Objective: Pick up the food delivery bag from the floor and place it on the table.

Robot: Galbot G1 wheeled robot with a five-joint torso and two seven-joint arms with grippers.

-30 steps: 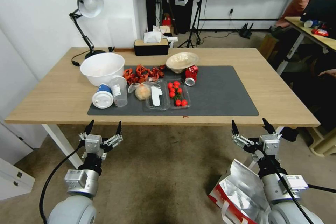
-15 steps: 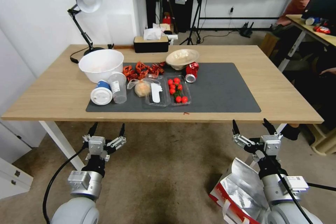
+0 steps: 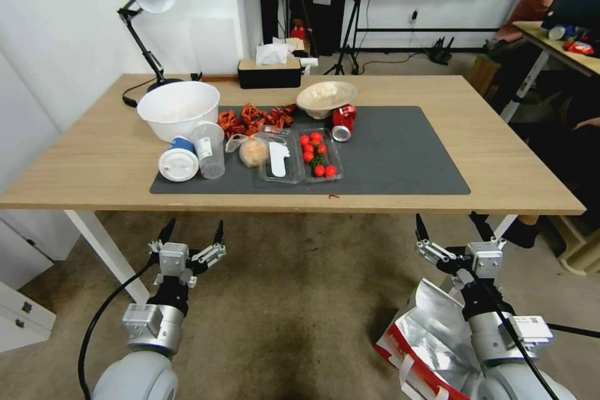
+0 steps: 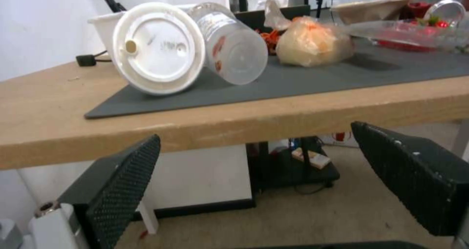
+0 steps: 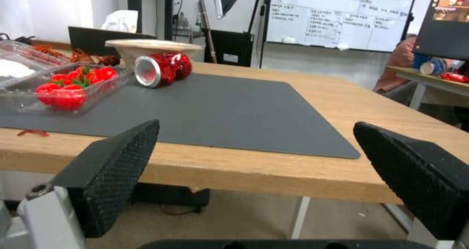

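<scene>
Below the right gripper's (image 3: 451,229) spread jaws lies the food delivery bag (image 3: 425,340).

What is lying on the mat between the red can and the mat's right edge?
Nothing: in the head view the dark grey mat is bare from the red can to its right edge; the right wrist view agrees.

food delivery bag (image 3: 431,340): white, red-sided, foil-lined | open, tilted | on floor (image 3: 300,300) | near table (image 3: 500,162)
</scene>
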